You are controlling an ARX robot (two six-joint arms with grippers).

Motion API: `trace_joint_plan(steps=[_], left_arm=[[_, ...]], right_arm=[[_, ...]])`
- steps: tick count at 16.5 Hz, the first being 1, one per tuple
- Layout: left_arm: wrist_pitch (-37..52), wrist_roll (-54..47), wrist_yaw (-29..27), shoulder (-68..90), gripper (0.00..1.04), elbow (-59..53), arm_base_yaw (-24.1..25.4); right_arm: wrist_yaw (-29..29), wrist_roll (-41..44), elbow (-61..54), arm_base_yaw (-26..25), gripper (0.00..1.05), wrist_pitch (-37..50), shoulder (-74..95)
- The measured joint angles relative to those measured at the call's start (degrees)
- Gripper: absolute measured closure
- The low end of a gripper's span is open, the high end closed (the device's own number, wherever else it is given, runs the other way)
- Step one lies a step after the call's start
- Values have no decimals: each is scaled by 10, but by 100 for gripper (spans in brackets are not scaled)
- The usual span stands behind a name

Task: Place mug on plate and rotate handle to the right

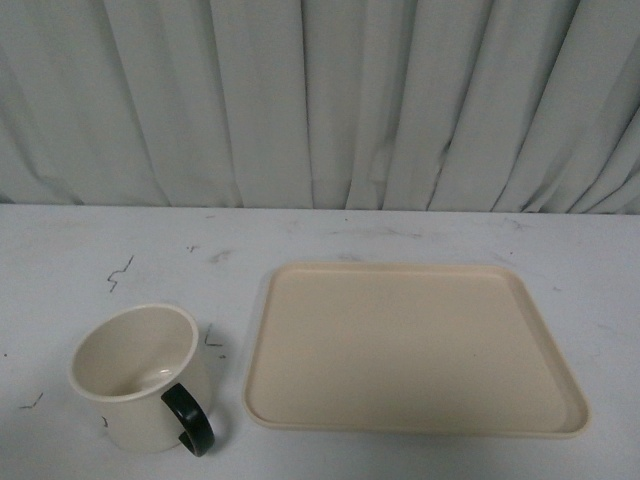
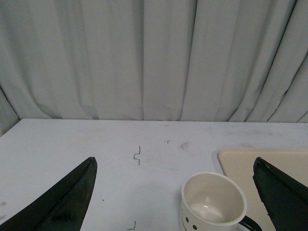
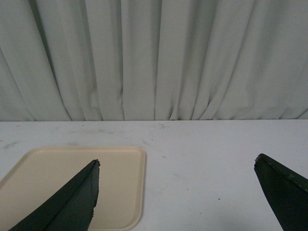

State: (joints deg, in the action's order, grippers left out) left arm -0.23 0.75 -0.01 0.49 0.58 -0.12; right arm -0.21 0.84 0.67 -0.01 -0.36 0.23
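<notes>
A white table (image 1: 330, 235) stands in front of a pale grey pleated curtain (image 1: 320, 100). In the front view, 1 cream mug (image 1: 135, 375) stands upright on the table, near the front edge and on the left side. Its inside is bare. Its black loop handle (image 1: 190, 418) points toward the camera and a little to the right.

Just beside the mug, on its right, lies 1 large beige tray (image 1: 415, 345) with rounded corners and a low rim. The mug and tray are close but not touching, and nothing sits on the tray. Small dark scuff marks dot the table.

Neither arm shows in the front view. In the left wrist view, the left claw (image 2: 174, 160) has its 2 dark fingers spread wide, gripping nothing, with the mug on the table beyond them. In the right wrist view, the right claw (image 3: 177, 162) is also spread wide and holds nothing, with the tray's corner behind 1 finger.
</notes>
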Motion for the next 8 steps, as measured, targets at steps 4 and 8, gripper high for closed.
trace_joint_plan(steps=[4, 8], left_arm=[[0, 0, 0, 0, 7, 0, 0], [0, 0, 0, 0, 7, 0, 0]], right_arm=[[0, 0, 0, 0, 6, 0, 0], [0, 0, 0, 0, 6, 0, 0]])
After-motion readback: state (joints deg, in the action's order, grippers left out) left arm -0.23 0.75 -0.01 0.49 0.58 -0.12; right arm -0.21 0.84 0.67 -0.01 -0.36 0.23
